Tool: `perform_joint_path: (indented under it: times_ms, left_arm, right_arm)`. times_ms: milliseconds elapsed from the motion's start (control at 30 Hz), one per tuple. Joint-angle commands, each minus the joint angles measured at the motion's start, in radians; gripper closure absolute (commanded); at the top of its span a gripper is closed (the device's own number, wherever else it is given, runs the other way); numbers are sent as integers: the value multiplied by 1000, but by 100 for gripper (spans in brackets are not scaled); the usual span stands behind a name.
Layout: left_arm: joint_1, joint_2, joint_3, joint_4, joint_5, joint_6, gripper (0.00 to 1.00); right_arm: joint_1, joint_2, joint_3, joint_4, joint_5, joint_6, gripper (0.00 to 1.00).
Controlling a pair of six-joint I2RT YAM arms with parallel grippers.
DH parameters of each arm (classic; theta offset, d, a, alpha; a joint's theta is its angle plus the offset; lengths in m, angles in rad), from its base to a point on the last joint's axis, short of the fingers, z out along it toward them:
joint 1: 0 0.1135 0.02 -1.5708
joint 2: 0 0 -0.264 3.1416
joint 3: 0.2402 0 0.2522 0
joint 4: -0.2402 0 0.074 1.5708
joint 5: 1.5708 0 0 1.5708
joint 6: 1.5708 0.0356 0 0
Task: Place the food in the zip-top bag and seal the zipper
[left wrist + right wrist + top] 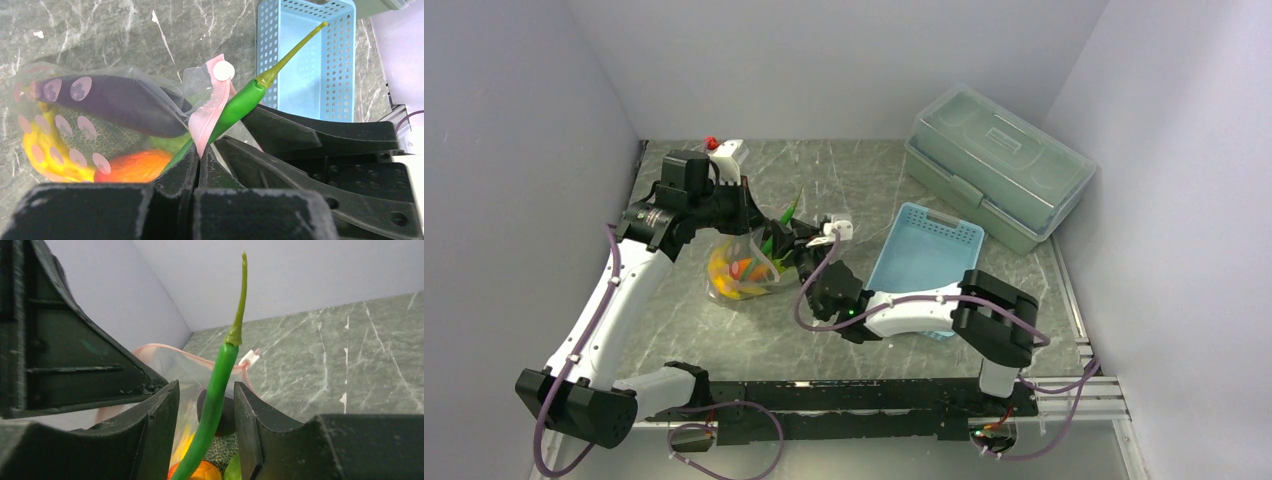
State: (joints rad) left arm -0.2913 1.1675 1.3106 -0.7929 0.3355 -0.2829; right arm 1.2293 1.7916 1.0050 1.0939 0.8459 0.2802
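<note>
Left jaws: closed, pinching the zipper [212, 107].
Right jaws: apart, with the green vegetable [220, 370] upright between them.
Bag [742, 268]: left of centre in the top view, on the counter [874, 180]; holds eggplant [115, 100], banana [45, 150], orange piece [132, 167].
Basket [924, 250]: right of the bag.

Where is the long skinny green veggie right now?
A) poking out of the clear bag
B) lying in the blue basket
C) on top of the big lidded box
A: the long green veggie has its lower end in the clear bag and its stem sticking out of the mouth.
</note>
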Motion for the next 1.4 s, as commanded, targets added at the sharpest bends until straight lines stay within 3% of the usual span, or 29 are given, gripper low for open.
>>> perform_joint_path:
  times_ms: [0, 300, 700, 867, 1233, 1367]
  left_arm:
    - [3, -25, 0, 43, 23, -7, 100]
    - [3, -22, -1, 44, 21, -6, 100]
    - [3, -23, 1, 42, 27, -4, 100]
    - [3, -23, 2, 41, 25, -4, 100]
    - [3, -20, 2, 41, 27, -4, 100]
    - [3, -20, 2, 41, 27, -4, 100]
  right_arm:
    - [5, -112, -23, 1, -47, -15, 52]
    - [3, -243, 22, -304, -99, -67, 49]
    - [-98, -423, 158, -867, -410, -150, 48]
    - [-236, -386, 312, -1143, -669, -93, 47]
    - [-412, -243, 572, -1392, -1034, -24, 47]
    - [-442, -181, 638, -1460, -1079, 5, 49]
